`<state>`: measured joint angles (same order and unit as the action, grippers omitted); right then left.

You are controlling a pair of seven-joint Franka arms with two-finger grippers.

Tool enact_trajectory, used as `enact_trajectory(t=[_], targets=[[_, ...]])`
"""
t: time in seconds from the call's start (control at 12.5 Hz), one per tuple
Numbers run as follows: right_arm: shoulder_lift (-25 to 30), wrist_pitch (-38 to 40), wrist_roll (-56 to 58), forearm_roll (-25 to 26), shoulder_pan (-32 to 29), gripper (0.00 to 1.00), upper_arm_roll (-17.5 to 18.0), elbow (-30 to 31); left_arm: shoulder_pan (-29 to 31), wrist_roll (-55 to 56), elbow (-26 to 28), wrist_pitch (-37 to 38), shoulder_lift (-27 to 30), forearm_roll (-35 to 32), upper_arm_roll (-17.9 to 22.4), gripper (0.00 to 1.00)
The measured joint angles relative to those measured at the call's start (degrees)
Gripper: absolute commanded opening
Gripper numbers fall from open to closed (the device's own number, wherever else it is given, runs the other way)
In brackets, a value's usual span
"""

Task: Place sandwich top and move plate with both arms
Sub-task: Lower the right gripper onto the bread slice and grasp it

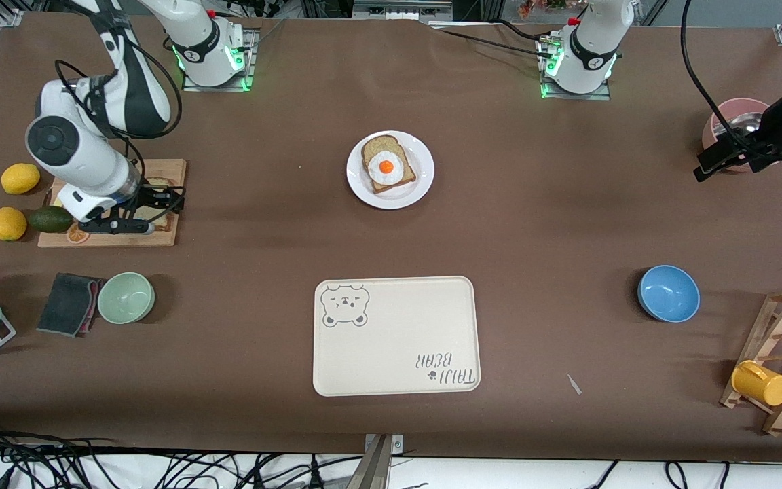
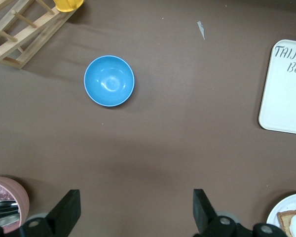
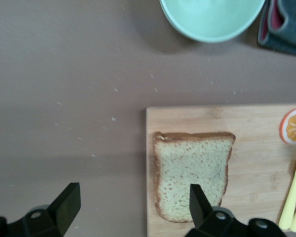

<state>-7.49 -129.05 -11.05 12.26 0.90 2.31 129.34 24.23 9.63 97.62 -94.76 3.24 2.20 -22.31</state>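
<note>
The sandwich top (image 3: 192,173), a plain wholegrain slice, lies flat on a wooden cutting board (image 3: 256,163) at the right arm's end of the table. It is partly hidden under the gripper in the front view (image 1: 162,219). My right gripper (image 1: 150,212) hovers open over the board's edge (image 3: 133,195), one finger over the slice, the other over bare table. The white plate (image 1: 422,155) holds an egg-topped slice (image 1: 387,166) mid-table. My left gripper (image 1: 717,163) is open and empty (image 2: 135,197) over bare table beside a pink bowl (image 1: 737,115).
A cream bear tray (image 1: 398,336) lies nearer the front camera than the plate. There are a blue bowl (image 1: 668,293), a green bowl (image 1: 126,297), a grey cloth (image 1: 68,303), lemons (image 1: 20,178), an avocado (image 1: 50,219) and a wooden rack with a yellow mug (image 1: 761,384).
</note>
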Motion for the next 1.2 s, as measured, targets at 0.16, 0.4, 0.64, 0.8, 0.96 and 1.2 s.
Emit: enact_trajectory(t=[0.16, 0.4, 0.64, 0.8, 0.96, 1.2], targets=[[-2.6, 0.0, -3.8, 6.4, 0.0, 0.9, 0.0, 0.3, -0.1, 0.0, -0.1, -0.1, -0.3, 0.1, 0.0, 1.0], [-5.3, 0.4, -6.9, 11.7, 0.1, 0.84, 0.0, 0.3, -7.4, 0.4, -0.1, -0.1, -0.7, 0.1, 5.7, 1.0], [-6.3, 1.0, -9.1, 11.7, 0.0, 0.77, 0.0, 0.3, -18.8, 1.7, -0.1, -0.1, -0.9, 0.1, 15.7, 1.0], [-7.2, 1.0, -9.7, 11.8, 0.0, 0.76, -0.1, 0.3, -19.8, 2.0, -0.2, -0.1, -0.9, 0.1, 16.7, 1.0], [-8.3, 1.1, -10.3, 12.2, 0.0, 0.75, -0.1, 0.3, -19.8, 2.1, -0.2, -0.1, -0.9, 0.1, 17.0, 1.0], [-9.5, 1.1, -10.5, 12.5, 0.0, 0.73, -0.1, 0.3, -19.8, 2.1, -0.2, -0.1, -0.9, 0.1, 17.2, 1.0]])
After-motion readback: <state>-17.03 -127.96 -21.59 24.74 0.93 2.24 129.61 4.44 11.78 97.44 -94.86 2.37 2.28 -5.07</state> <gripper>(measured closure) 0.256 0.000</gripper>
